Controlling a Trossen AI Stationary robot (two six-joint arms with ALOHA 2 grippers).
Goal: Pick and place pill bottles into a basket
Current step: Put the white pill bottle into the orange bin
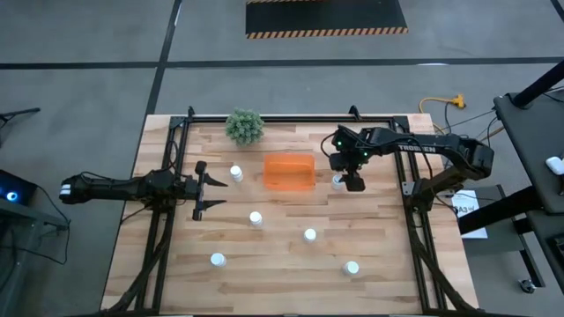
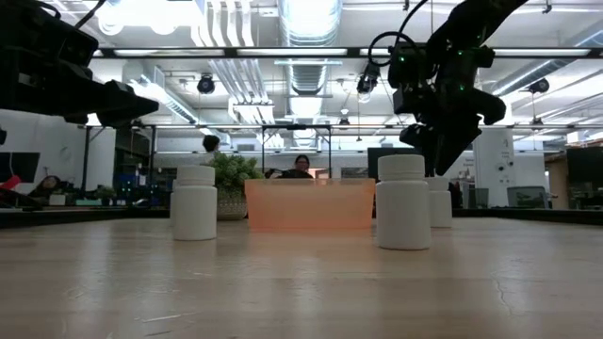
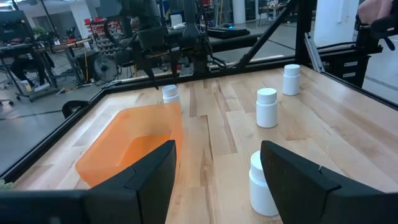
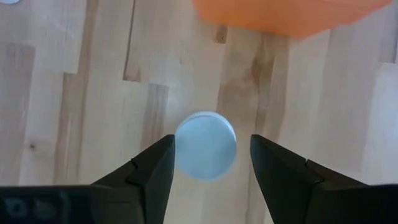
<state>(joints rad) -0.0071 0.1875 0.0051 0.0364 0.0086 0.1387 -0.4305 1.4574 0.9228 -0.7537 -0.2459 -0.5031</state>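
Right of centre in the high view, your right gripper hangs wide-jawed over a pill bottle just beside the empty basket; judged step: approach, so next descend and close, while left gripper waits open.

Industrial lab/workshop: exposed ceiling ducts, hazard-striped floor mat, equip racks, wood bench w/ robot arms

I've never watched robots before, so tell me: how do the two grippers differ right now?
The right gripper points straight down at a pill bottle beside the basket, its fingers on either side of the cap. The left gripper lies level, aimed across the table, around nothing. Both are dark, two-fingered and open.
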